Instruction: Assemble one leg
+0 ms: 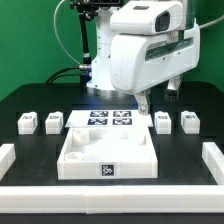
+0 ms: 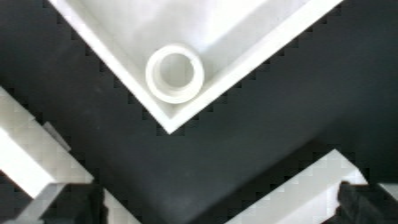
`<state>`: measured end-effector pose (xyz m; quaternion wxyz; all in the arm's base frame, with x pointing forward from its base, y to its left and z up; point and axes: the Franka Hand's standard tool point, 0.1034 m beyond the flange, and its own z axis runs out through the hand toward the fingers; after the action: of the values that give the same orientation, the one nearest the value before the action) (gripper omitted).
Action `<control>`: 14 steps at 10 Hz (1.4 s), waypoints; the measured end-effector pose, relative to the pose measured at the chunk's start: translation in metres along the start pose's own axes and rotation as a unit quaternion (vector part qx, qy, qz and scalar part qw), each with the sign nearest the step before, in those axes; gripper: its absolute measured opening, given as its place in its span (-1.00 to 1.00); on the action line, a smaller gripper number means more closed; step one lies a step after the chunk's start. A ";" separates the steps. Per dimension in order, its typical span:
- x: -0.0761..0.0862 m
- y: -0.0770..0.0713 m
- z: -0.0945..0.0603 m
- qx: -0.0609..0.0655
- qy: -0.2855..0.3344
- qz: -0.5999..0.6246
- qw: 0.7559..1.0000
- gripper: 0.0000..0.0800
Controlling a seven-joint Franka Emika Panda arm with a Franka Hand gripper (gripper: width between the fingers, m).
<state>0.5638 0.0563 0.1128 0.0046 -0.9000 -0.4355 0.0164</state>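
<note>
Four legs, small white blocks with tags, stand in a row on the black table: two at the exterior view's left (image 1: 27,122) (image 1: 52,121) and two at its right (image 1: 163,122) (image 1: 187,121). My gripper (image 1: 146,103) hangs above the table just off the front right corner of the large white tray-like piece (image 1: 82,158), left of the nearest right leg. In the wrist view the gripper (image 2: 214,212) is open and empty, and its dark fingertips (image 2: 63,205) stand wide apart. A corner of the tray piece with a round socket (image 2: 175,72) lies beyond them. No leg shows there.
The marker board (image 1: 110,118) lies behind the tray piece. Raised white borders run along the table's left (image 1: 6,155), right (image 1: 214,160) and front (image 1: 110,198). White strips cross the wrist view's lower corners (image 2: 302,185); I cannot tell what they are.
</note>
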 end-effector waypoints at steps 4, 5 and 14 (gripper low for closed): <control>0.000 0.000 0.001 0.001 -0.001 0.000 1.000 0.63; 0.000 0.000 0.001 0.001 -0.001 0.000 1.000 0.63; -0.114 -0.051 0.050 -0.038 0.023 -0.150 0.988 0.63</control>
<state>0.4509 -0.0016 0.0665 -0.0172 -0.8242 -0.5656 -0.0221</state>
